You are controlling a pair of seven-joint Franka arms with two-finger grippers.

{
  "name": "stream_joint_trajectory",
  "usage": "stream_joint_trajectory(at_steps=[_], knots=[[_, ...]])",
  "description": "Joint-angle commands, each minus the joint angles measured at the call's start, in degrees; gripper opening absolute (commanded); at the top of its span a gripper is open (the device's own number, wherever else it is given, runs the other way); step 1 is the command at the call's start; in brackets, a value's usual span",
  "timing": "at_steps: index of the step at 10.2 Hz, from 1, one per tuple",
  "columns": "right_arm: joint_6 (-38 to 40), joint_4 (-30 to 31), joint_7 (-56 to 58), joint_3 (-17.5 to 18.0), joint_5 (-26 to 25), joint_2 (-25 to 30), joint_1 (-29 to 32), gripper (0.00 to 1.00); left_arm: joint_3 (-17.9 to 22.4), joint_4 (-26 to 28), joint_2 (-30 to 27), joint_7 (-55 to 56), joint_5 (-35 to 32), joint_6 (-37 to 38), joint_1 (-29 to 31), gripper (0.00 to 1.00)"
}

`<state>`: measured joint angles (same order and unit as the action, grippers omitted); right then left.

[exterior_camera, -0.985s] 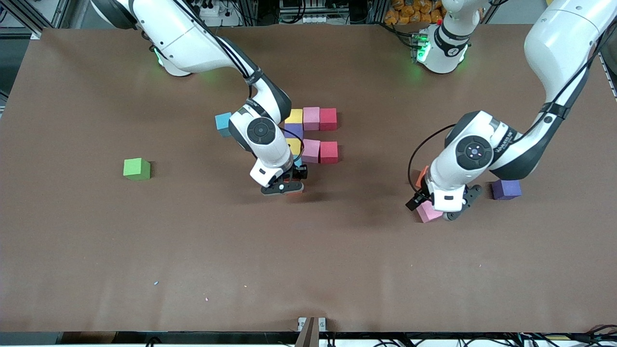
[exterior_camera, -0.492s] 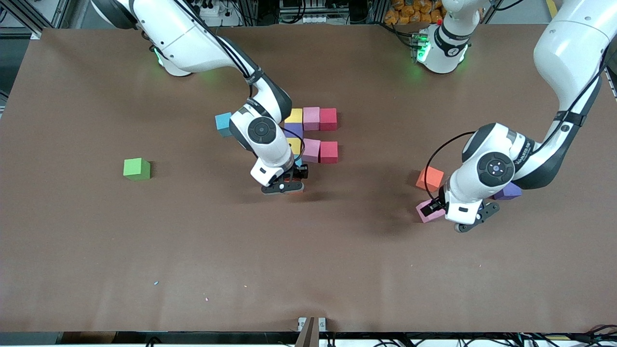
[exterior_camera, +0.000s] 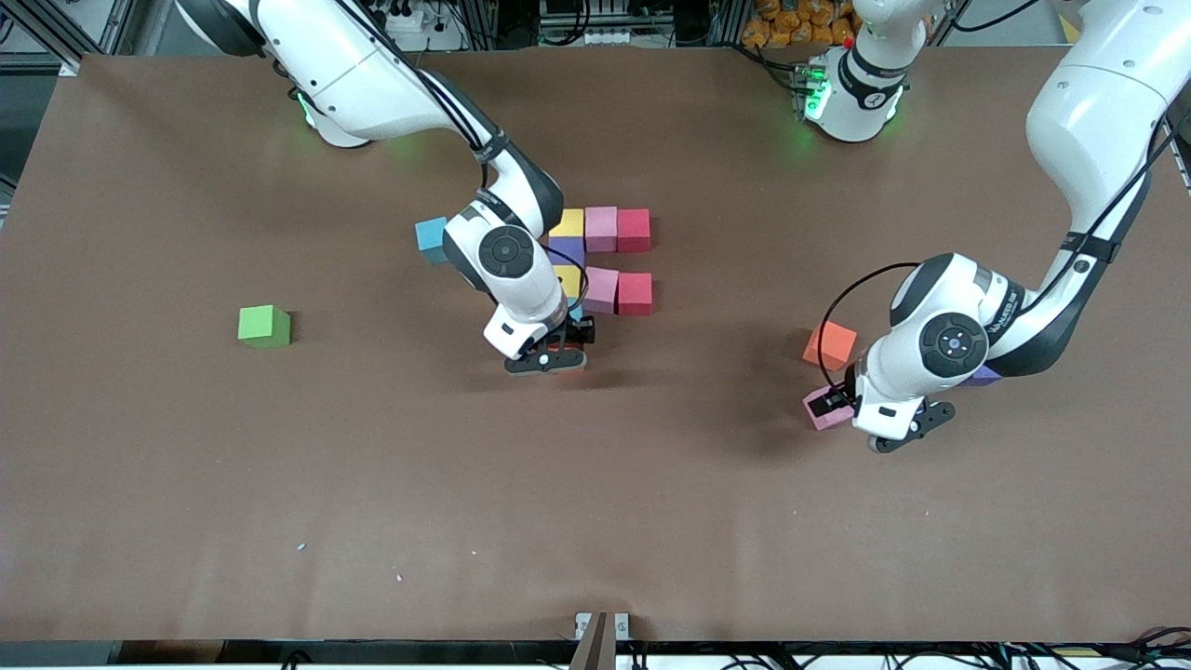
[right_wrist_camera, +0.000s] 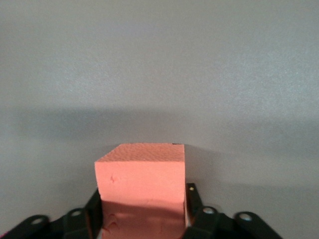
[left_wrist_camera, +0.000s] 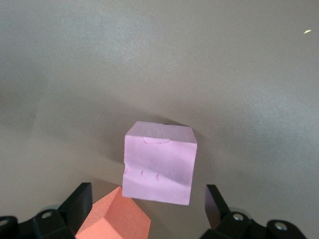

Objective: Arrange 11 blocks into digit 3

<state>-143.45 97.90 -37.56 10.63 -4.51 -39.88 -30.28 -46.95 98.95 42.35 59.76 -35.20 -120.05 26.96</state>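
White arms, black joints, cables

You have the digit 3 (exterior_camera: 601, 261) partly built near the table's middle. Its top bar runs yellow cube (exterior_camera: 568, 223), light pink cube (exterior_camera: 601, 228), red cube (exterior_camera: 634, 230), all touching. A purple cube (exterior_camera: 566, 249) joins it to the middle bar: second yellow (exterior_camera: 566, 277), second pink (exterior_camera: 601, 290), second red (exterior_camera: 635, 293). A blue cube (exterior_camera: 578, 317) (mostly hidden) continues the spine, then an orange cube (right_wrist_camera: 139, 174). Toward the left arm's end you'll find the other orange cube (exterior_camera: 830, 345) and the third pink cube (left_wrist_camera: 158, 167), just beside each other, both flat.
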Motion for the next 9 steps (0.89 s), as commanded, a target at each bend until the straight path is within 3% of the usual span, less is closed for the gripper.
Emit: stream_joint_trajectory(at_steps=[1, 6, 9], knots=[[0.1, 1.77, -0.59, 0.53, -0.06, 2.0, 0.57, 1.0, 0.97, -1.13, 0.89, -1.57, -0.92, -0.44, -0.68, 1.0], [6.23, 0.72, 1.08, 0.53, -0.06, 6.3, 1.97, 1.0, 3.61, -1.13, 2.21, -1.58, -1.19, -3.87, -2.34, 1.0], [15.01, 0.72, 14.66, 0.36, 0.03, 9.72, 5.74, 1.0, 4.41, -1.13, 2.3, -1.57, -1.1, -4.23, -3.05, 1.0]])
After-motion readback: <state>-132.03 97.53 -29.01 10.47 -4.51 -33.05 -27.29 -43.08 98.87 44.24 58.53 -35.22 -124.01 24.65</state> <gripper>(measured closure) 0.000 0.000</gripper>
